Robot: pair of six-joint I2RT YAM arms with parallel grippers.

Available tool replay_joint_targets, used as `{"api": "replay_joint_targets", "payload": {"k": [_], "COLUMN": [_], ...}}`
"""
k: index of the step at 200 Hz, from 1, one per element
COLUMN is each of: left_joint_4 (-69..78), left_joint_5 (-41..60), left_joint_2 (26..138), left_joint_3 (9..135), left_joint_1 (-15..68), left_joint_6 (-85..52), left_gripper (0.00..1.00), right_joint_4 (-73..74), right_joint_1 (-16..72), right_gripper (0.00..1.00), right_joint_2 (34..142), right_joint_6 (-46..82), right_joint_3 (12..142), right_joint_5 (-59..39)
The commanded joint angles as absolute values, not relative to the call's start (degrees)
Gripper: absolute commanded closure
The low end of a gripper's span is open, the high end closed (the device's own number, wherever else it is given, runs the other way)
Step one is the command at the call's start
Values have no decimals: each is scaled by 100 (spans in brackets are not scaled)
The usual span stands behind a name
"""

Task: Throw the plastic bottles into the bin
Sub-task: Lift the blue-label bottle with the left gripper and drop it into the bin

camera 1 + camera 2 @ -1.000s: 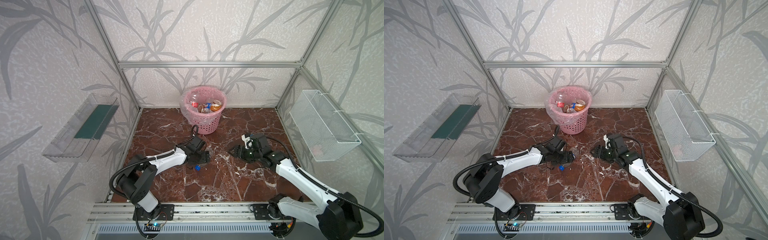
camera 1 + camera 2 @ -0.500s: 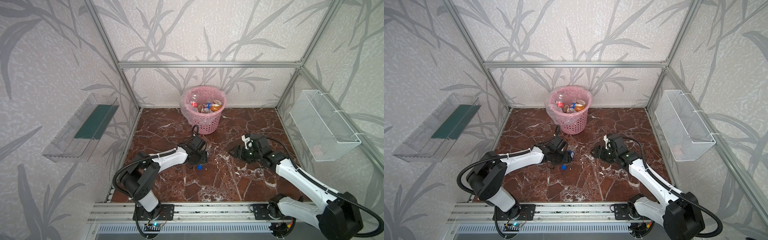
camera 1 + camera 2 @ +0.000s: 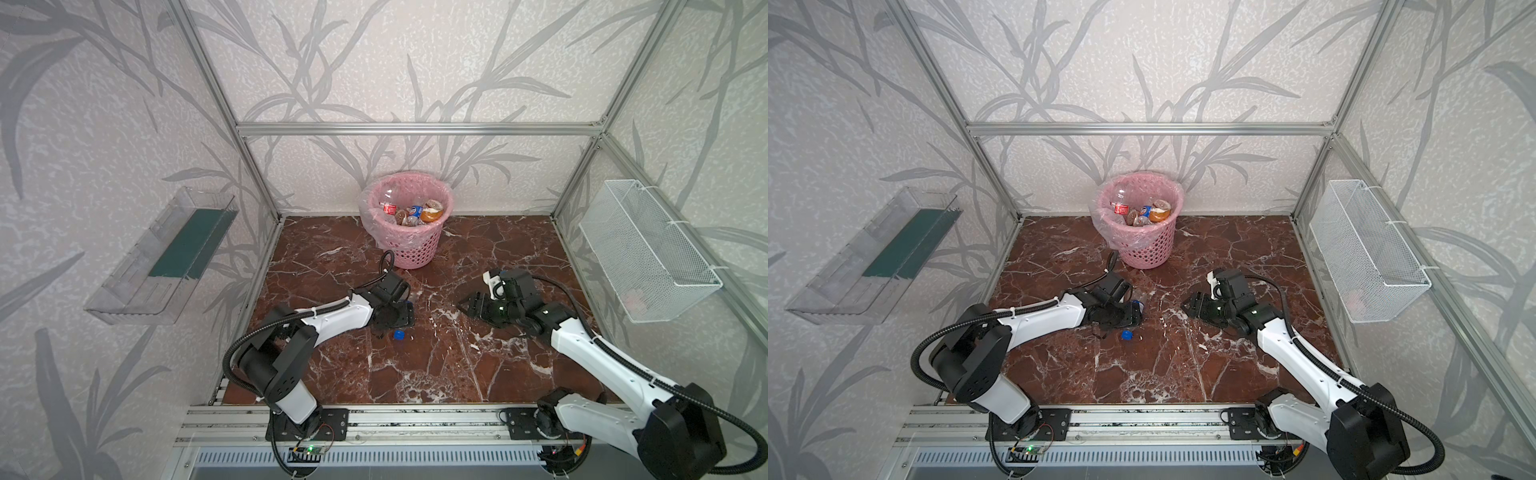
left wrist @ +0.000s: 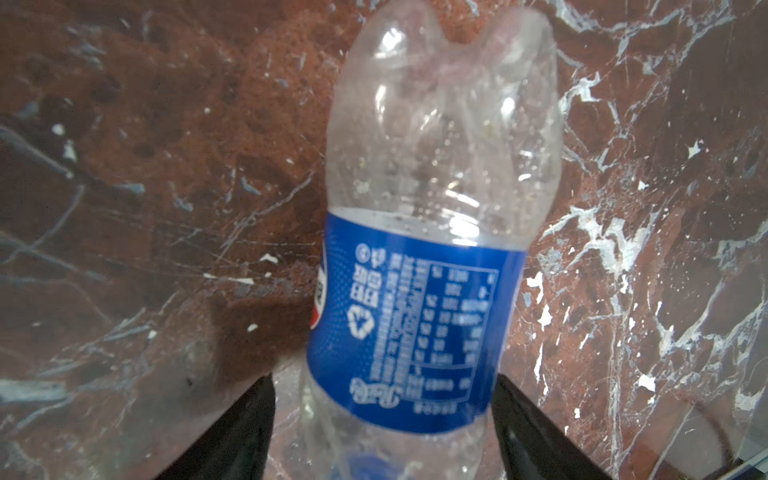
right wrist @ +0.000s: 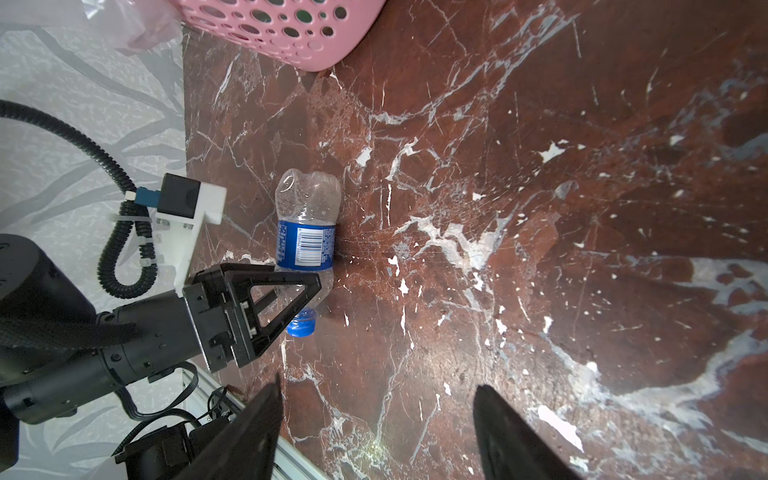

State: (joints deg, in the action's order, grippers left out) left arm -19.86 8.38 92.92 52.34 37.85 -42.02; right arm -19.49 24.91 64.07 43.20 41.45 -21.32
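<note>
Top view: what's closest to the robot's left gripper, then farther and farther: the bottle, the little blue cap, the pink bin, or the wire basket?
1. Bottle: right between the left gripper's jaws.
2. Blue cap: lying just beside it, nearer the camera.
3. Pink bin: farther back, in the middle.
4. Wire basket: farthest, hanging on the right.

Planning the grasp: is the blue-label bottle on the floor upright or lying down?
Lying down: the bottle rests sideways on the floor.
</note>
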Motion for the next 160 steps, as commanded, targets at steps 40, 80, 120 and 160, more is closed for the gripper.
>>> {"api": "replay_joint_targets", "payload": {"k": [40,80,120,160], "left_joint_4": [-2278,-2198,-2145,-2090], "left_joint_5": [498,599,690,771], "left_joint_2": [9318,9514,9634,9723], "left_joint_3": [5483,5563,5629,5618], "left_joint_1": [3725,3655,3638,3629], "left_joint_6": [-4008,-3964,-3929,-3938], "left_gripper": [15,18,23,30], "right_joint_4": [-1875,-1883,-1872,-1862], "right_joint_1": [2478,2479,2471,2465], "right_gripper": [28,28,28,28], "right_joint_2": [6337,6328,6362,6363], "right_joint_6": [4280,4275,4271,4271], "right_joint_3": [4094,4100,4087,4078], "right_joint_5": [-2200,-2198,-2202,-2206]}}
